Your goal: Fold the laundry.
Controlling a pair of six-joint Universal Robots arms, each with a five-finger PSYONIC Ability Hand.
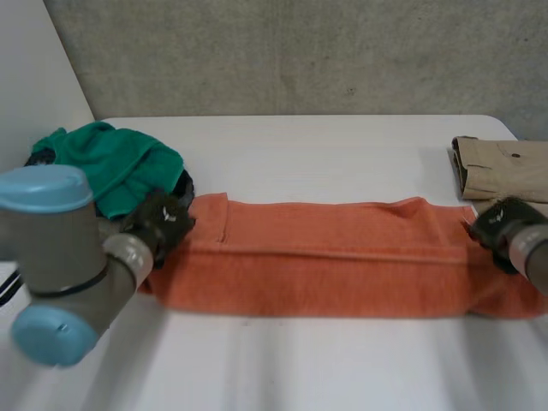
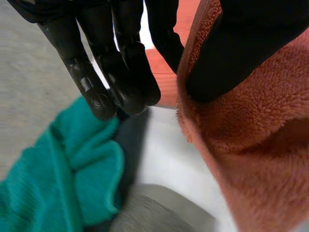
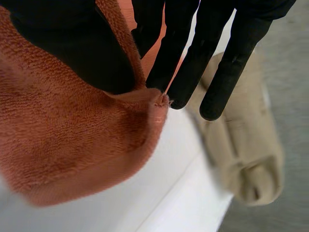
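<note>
We see the left hand (image 1: 161, 221) pinching one end of the towel (image 1: 325, 265), the right hand (image 1: 501, 224) pinching the other (green cloth (image 1: 103, 163) beside the left hand).

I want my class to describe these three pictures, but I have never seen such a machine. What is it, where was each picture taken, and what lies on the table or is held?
It is a robot with two arms, each ending in a black hand. The wide picture looks down at the white table from a camera between the arms; the other two come from cameras on the wrists, looking along each palm. An orange towel lies stretched across the table. The left hand pinches one end between thumb and fingers, the right hand the other end. A crumpled green cloth lies beside the left hand, a folded beige garment beside the right.
</note>
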